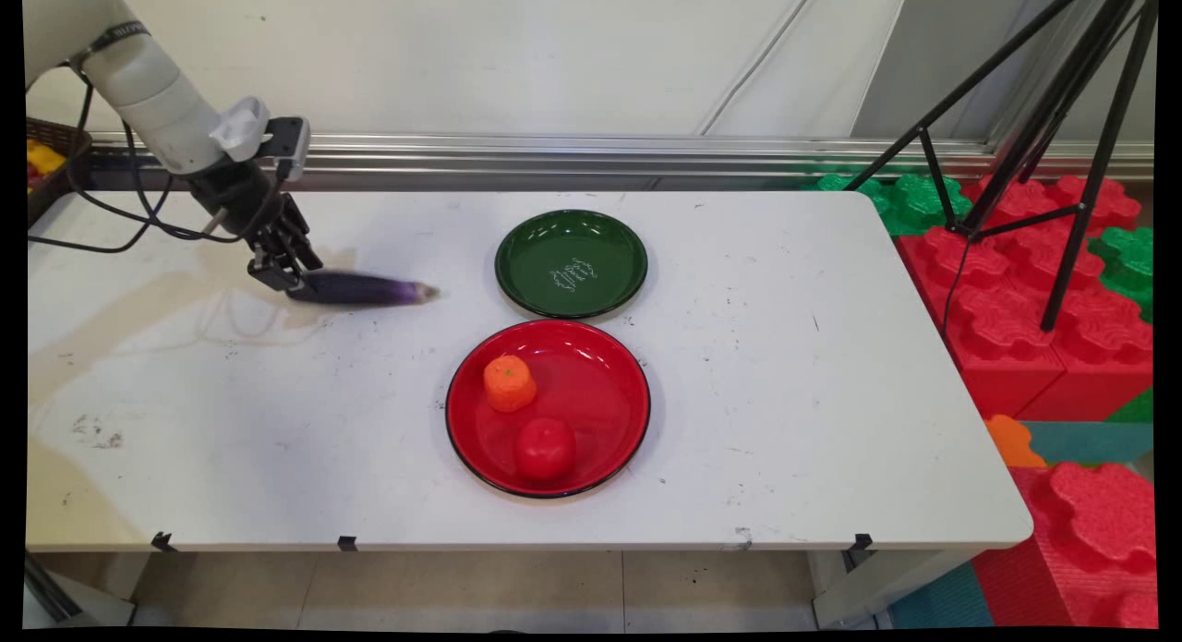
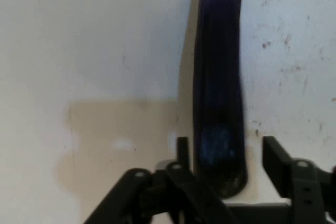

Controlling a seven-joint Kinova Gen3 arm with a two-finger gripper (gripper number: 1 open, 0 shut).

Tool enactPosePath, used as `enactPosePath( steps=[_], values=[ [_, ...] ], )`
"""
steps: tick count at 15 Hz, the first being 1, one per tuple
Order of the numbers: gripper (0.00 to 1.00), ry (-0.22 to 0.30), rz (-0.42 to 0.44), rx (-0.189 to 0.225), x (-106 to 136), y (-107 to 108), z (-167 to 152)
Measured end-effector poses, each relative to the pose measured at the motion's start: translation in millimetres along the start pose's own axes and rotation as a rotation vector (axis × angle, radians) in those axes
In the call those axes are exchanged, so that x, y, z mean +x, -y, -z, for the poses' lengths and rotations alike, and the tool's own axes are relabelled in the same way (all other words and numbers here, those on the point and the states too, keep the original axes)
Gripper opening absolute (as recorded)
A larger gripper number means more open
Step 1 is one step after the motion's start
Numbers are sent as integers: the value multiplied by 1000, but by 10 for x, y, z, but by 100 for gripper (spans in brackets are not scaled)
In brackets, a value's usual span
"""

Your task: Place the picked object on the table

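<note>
Left of the green plate (image 1: 571, 262), on the worktop (image 1: 277, 420), lay the eggplant (image 1: 362, 288); gripper (image 1: 282, 272) spread, unclenched, straddling its end farthest from that plate, long axis running away from the gripper toward the plate.

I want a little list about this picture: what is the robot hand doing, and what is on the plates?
tool: at the blunt end of the purple eggplant, one finger on each side, a gap showing on one side
eggplant: lying on the white table, left of the plates
red plate: holds an orange toy fruit and a red tomato
green plate: nothing on it
</note>
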Motion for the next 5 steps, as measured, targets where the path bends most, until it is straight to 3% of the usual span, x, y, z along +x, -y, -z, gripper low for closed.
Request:
enactPosePath(
  steps=[1,5],
  values=[
    [100,-5,3,-2,6,-1,-23],
    [100,-19,7,-1,-8,-12,-32]
  ],
)
